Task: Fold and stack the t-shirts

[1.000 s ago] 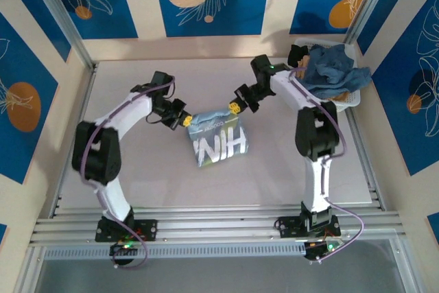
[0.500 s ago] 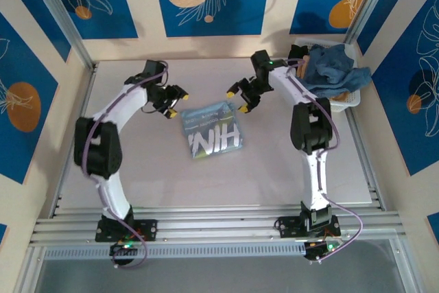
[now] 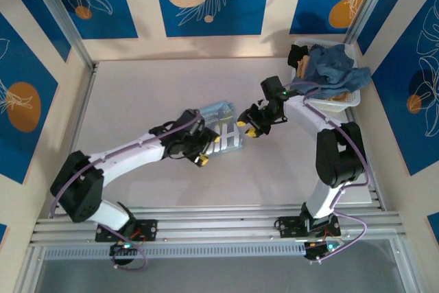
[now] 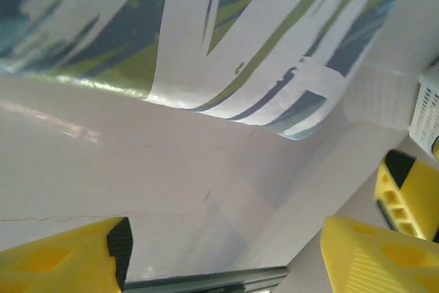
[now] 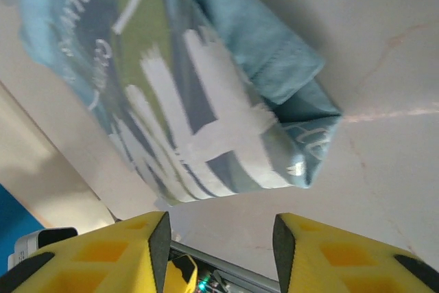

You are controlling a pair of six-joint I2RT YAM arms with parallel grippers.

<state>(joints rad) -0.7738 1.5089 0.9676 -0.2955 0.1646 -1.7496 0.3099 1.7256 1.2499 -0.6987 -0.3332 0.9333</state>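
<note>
Left jaws: spread, empty, at lower-left corner of folded pale t-shirt (image 3: 223, 116). Right jaws: spread, empty, just right of it. Shirt: frame centre, on worktop (image 3: 137, 94). Step: probably finishing its fold. Next: both sides need a clean pinch on an edge.

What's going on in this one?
Two robot arms are gathered around a folded pale blue t-shirt with white lettering, which lies in the middle of the table. The left end effector is at the shirt's near left corner and the right end effector is at its right edge. Both are open and hold nothing. A darker blue t-shirt lies crumpled in the white basket at the far right corner, not yet folded or stacked.
</note>
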